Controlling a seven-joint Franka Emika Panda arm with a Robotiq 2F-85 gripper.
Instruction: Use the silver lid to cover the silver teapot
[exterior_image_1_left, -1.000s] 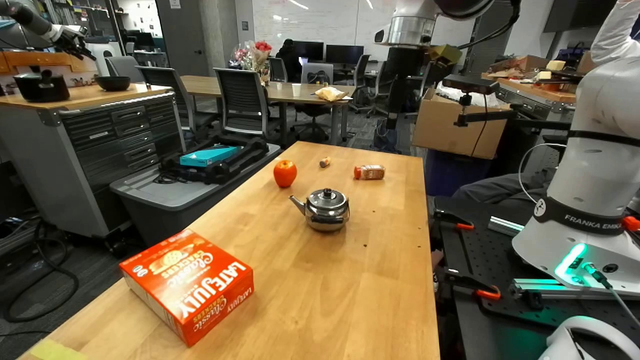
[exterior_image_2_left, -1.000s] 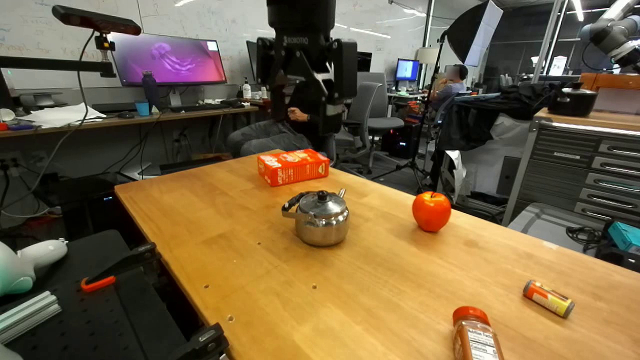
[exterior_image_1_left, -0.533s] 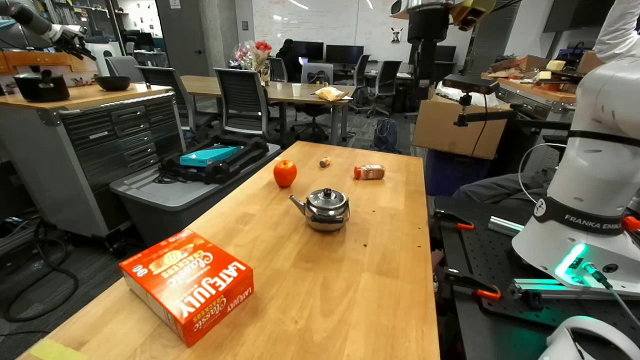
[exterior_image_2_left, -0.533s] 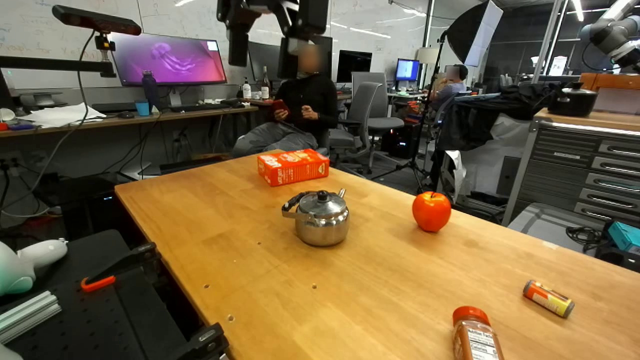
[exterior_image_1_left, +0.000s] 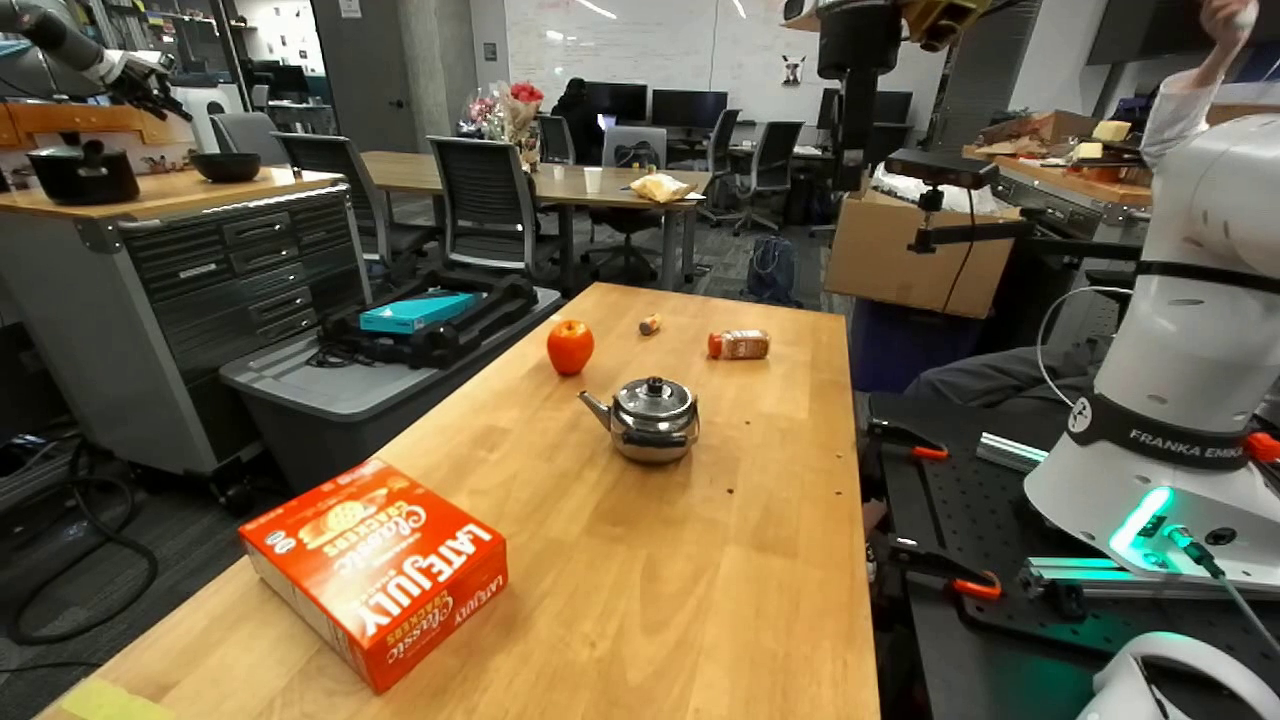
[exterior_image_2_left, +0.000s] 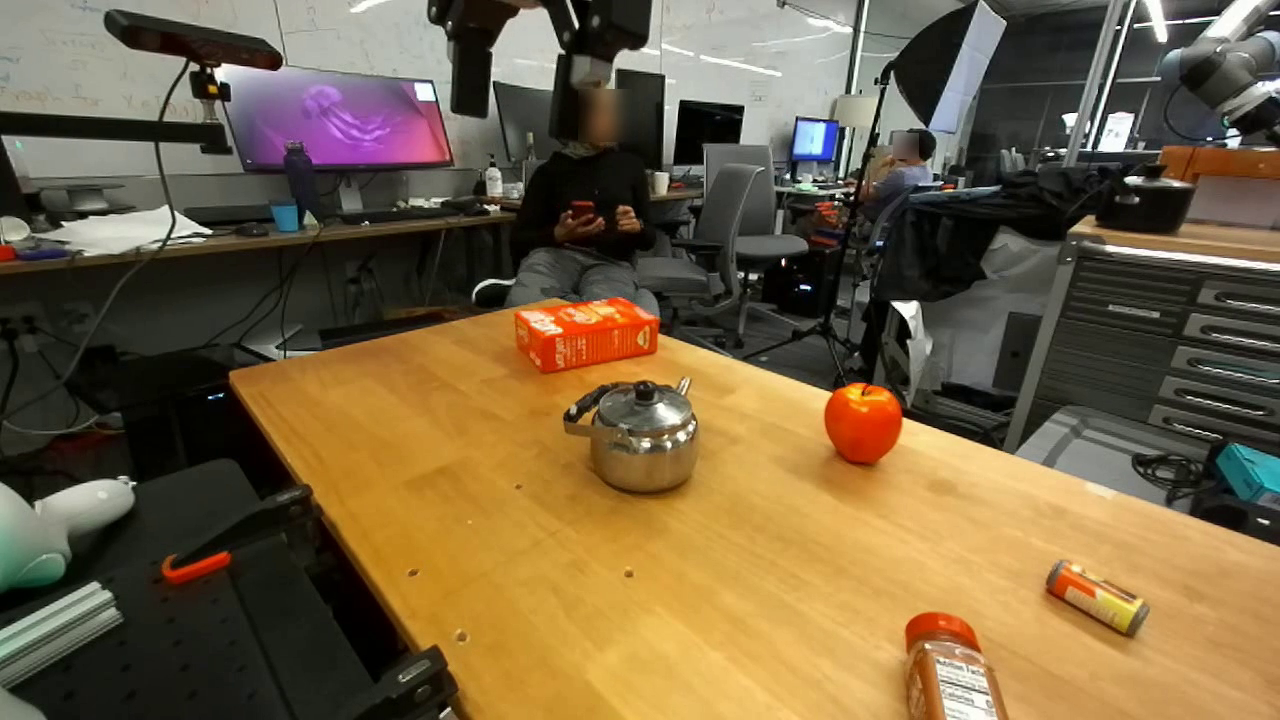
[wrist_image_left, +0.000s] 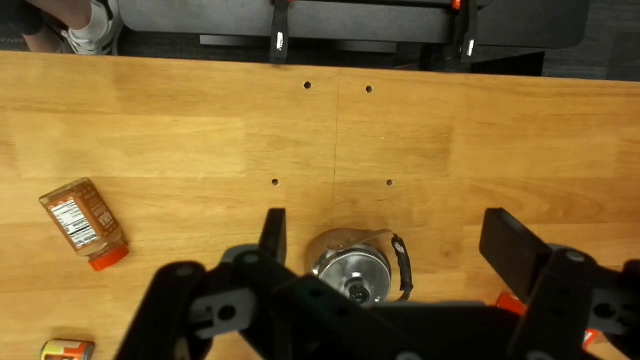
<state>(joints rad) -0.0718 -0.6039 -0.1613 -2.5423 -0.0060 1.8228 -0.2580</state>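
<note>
Up it has gone! The gripper (wrist_image_left: 387, 230) stood lower a second ago; now it hangs well above the silver teapot (exterior_image_2_left: 645, 462), nearly where it was half a second back. Jaws spread wide, the teapot showing through the gap in the wrist view. And the silver lid (exterior_image_2_left: 640, 411)? On top of the teapot, knob (exterior_image_2_left: 645, 391) up, neither of them shifted from earlier. Past the teapot, well apart, the seated person (exterior_image_2_left: 575, 185) has slid sideways, red phone (exterior_image_2_left: 582, 209) out, and far off from it in an exterior view a raised arm (exterior_image_1_left: 1172, 120) in a pale sleeve shows lower than before.

Switch angles! An exterior view gives us the spout (exterior_image_1_left: 596, 408), sticking out from the teapot's side; the wrist view has it out of sight but brings the black handle (wrist_image_left: 403, 265), curling just beside the lid. The apple (exterior_image_2_left: 863, 423), near the teapot, shows only in the exterior views. The cracker box (exterior_image_1_left: 375, 570), on the teapot's far side from the apple, has its print readable in an exterior view; the wrist view catches mere red slivers (wrist_image_left: 511, 303) on that side, mostly behind the gripper.
</note>
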